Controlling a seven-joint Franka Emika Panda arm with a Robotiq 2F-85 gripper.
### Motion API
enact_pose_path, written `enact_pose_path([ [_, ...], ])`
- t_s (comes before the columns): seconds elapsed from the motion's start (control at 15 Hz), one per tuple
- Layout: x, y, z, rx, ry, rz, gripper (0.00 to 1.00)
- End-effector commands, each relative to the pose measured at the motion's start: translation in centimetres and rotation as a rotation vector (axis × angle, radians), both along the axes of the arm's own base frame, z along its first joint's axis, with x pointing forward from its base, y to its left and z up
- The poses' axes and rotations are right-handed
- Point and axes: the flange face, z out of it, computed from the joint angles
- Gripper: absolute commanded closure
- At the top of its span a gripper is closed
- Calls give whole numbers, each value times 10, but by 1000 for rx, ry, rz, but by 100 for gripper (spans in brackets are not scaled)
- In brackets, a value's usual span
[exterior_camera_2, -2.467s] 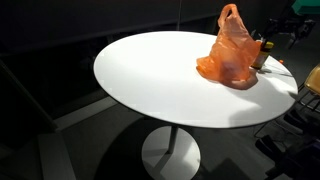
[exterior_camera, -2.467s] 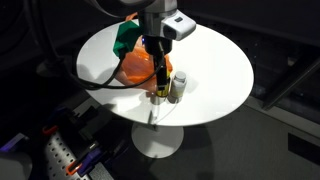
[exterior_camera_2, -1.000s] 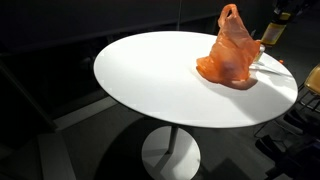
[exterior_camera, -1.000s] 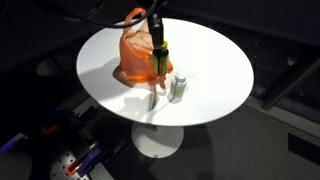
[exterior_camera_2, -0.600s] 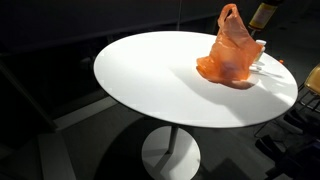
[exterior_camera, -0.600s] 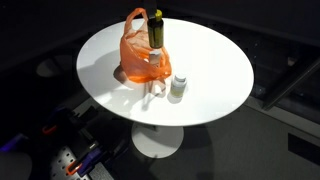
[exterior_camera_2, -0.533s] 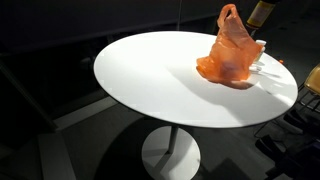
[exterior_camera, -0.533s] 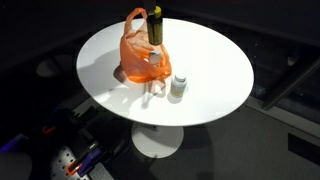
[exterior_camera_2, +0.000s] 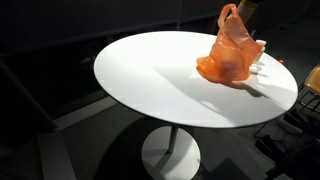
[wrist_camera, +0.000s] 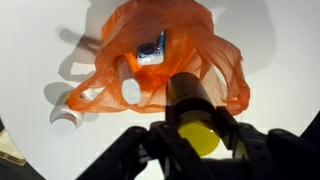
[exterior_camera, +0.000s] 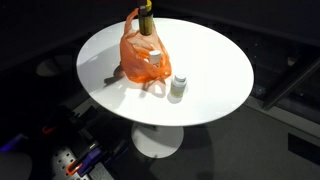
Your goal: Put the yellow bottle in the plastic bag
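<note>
The yellow bottle (wrist_camera: 195, 110) hangs pinched between the jaws, in the air above the orange plastic bag (exterior_camera: 143, 58), which sits on the round white table (exterior_camera: 215, 60) just beside a small white bottle (exterior_camera: 179, 86).

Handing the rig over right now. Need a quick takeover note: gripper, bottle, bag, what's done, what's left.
Gripper: shut on the yellow bottle, holding it in the air above the plastic bag.
Bag: sits on the white table with its mouth open toward the wrist camera. A few items already lie inside.
White bottle: stands on the table beside the bag and is not part of the job.
Done: yellow bottle picked up and positioned over the bag.
Left: lower it into the opening, release, pull the arm away.
</note>
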Motion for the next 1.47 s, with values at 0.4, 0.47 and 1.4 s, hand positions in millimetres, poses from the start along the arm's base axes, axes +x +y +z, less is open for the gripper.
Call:
enact_pose_path([
  [0.4, 32, 15, -72, -43, 127, 15, 81],
  [0.47, 35, 16, -80, -60, 133, 19, 81],
  [1.4, 64, 31, -118, -215, 142, 58, 31],
])
